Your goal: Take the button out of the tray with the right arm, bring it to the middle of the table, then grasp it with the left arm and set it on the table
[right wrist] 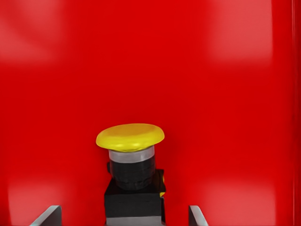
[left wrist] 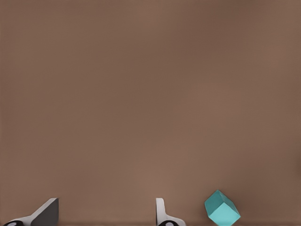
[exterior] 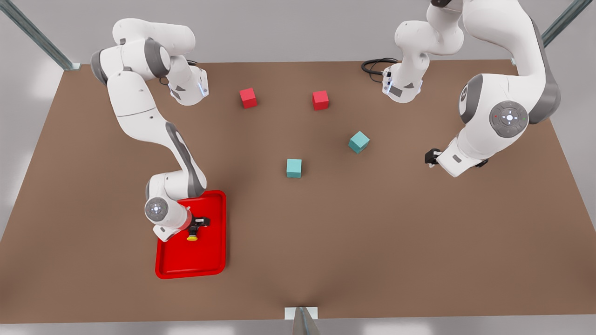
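The button [right wrist: 131,165], a dark boxy body with a round yellow cap, is in the red tray [exterior: 205,265] at the front view's left. My right gripper [right wrist: 124,215] is open, one finger on each side of the button's dark body with gaps on both sides. In the front view the right gripper [exterior: 196,226] is low over the tray, and the yellow cap of the button [exterior: 192,237] pokes out below it. My left gripper [exterior: 430,158] waits open above the bare table [exterior: 372,242] at the front view's right. Its fingers [left wrist: 47,213] hold nothing.
Two teal cubes [exterior: 294,168] [exterior: 359,142] sit near the table's middle, and the second teal cube [left wrist: 222,208] lies well to the left of the left gripper in the front view. Two red cubes [exterior: 248,97] [exterior: 320,100] stand farther back. A black cable [exterior: 375,66] coils at the far edge.
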Tool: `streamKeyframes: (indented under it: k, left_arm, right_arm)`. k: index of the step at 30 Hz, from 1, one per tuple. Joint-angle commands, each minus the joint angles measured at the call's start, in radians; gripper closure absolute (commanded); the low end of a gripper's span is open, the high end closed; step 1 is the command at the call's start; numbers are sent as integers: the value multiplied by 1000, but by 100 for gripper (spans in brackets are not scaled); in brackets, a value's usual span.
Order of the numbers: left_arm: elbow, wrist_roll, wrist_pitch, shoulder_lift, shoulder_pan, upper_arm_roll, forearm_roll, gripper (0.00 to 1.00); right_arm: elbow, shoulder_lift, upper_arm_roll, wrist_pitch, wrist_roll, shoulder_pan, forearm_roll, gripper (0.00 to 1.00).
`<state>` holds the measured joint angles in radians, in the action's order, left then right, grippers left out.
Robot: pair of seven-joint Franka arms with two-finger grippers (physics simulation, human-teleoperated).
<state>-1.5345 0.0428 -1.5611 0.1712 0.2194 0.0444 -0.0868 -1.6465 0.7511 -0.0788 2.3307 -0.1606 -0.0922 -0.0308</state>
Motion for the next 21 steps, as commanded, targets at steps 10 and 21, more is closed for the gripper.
streamKeyframes:
  k: [10, 21]
  left_arm:
    - [0, 6, -1, -1, 0, 0, -1, 0]
    - [0, 6, 1, -1, 0, 0, -1, 0]
  right_arm:
    - [7, -6, 1, -33, 65, 3, 3, 64]
    - [85, -22, -27, -94, 41, -27, 12, 65]
